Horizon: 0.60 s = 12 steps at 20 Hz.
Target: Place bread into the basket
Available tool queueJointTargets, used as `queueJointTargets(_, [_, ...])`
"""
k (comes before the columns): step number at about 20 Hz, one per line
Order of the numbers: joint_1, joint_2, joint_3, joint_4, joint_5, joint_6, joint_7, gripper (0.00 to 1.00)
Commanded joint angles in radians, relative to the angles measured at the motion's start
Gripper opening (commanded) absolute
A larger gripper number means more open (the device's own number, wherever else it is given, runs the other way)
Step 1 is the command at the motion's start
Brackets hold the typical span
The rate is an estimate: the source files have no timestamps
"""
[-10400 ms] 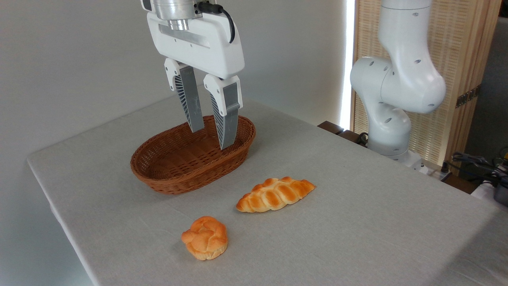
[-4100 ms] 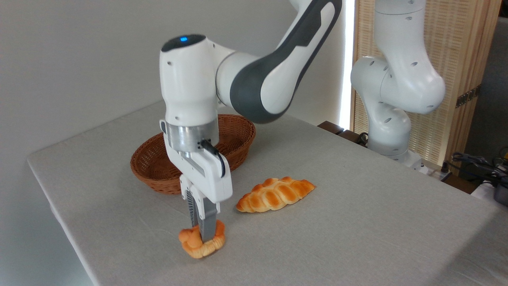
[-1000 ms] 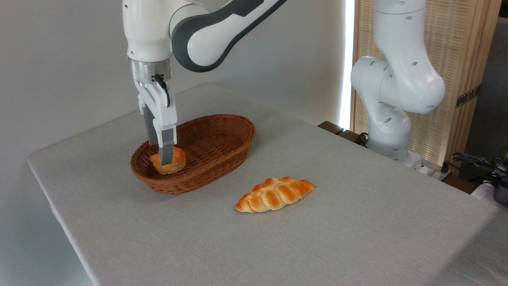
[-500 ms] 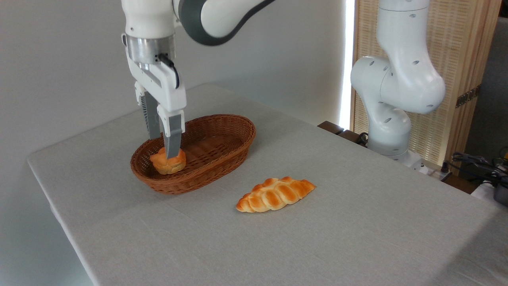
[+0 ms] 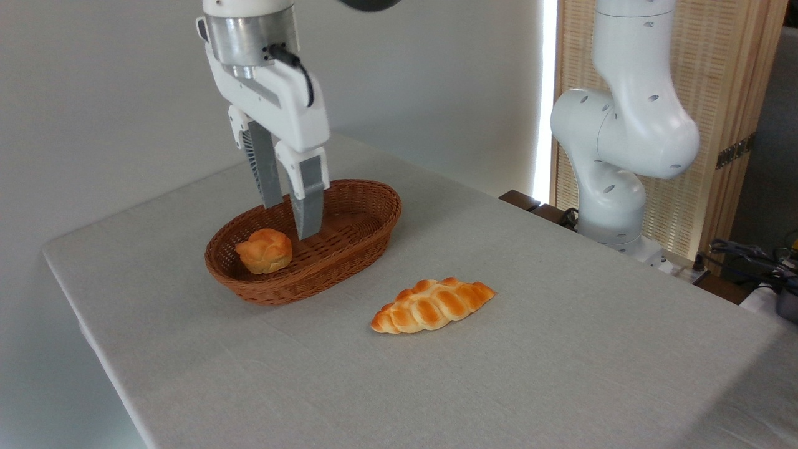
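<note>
Sitting in the left end of the basket (image 5: pixel 368 215) right now is the bread (image 5: pixel 264 250), the little round knotted bun, resting upright on its pale base against the woven floor. I read it as light and squashy, the sort of thing that dents under pressure and springs back, so nothing fragile here, but I'd not clamp it hard. If I had to take hold of it, I'd come straight down and pinch across the widest part of the golden top, low enough that the soft dome doesn't squeeze out from between the pads. The knots give a bit of texture, so I don't expect it to slip.

My gripper (image 5: pixel 291 222) hangs above the middle of the basket, to the right of the bun and clear of it. Its fingers (image 5: pixel 308 202) stand apart with a wide gap and nothing between them, tips just over the basket's inside.

Out on the counter (image 5: pixel 561 349), a longer braided loaf (image 5: pixel 432 305) lies in front of the basket and apart from it, untouched. By my judgement the bun is where it belongs and the job looks done.
</note>
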Motion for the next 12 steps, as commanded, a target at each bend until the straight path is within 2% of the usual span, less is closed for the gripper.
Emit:
queueJointTargets(1, [-0.009,0.008,0.048,0.052,-0.008,-0.080,0.011,1.00])
queueJointTargets(12, [-0.009,0.007,0.048,0.079,-0.002,-0.135,0.019,1.00])
